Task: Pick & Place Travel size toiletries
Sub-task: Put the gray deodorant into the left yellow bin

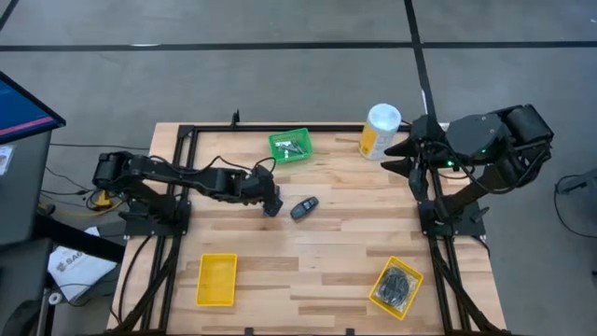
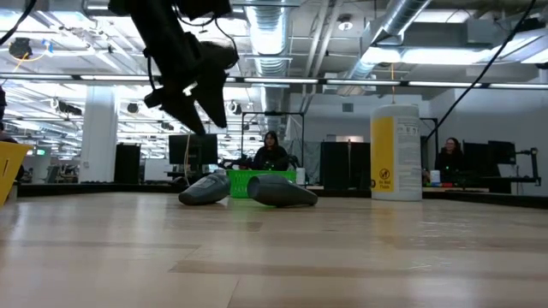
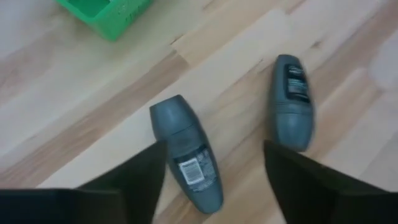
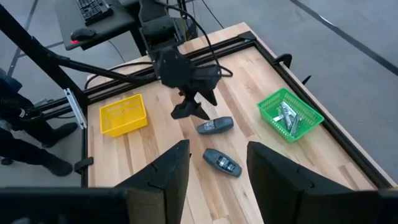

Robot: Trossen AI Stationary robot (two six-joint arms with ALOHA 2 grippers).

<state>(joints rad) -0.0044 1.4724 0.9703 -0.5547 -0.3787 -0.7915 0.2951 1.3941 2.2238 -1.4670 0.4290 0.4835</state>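
Two dark oval toiletry bottles [image 3: 186,155] [image 3: 292,102] lie on their sides on the wood near the table's middle [image 1: 303,207]. My left gripper [image 3: 214,149] hangs open above the nearer one [image 2: 204,190], one finger on either side and clear of it [image 2: 193,107]. Slim silvery pieces lie in the green tray [image 1: 290,146]. Black round bundles sit in the yellow tray [image 1: 396,285] at the near right. My right gripper [image 1: 401,154] waits open at the far right, beside the canister.
A tall white-and-yellow canister [image 1: 381,131] stands at the far right. A second yellow tray [image 1: 216,278] sits at the near left. A dark metal frame [image 1: 187,131] borders the table. People sit in the room beyond [image 2: 271,150].
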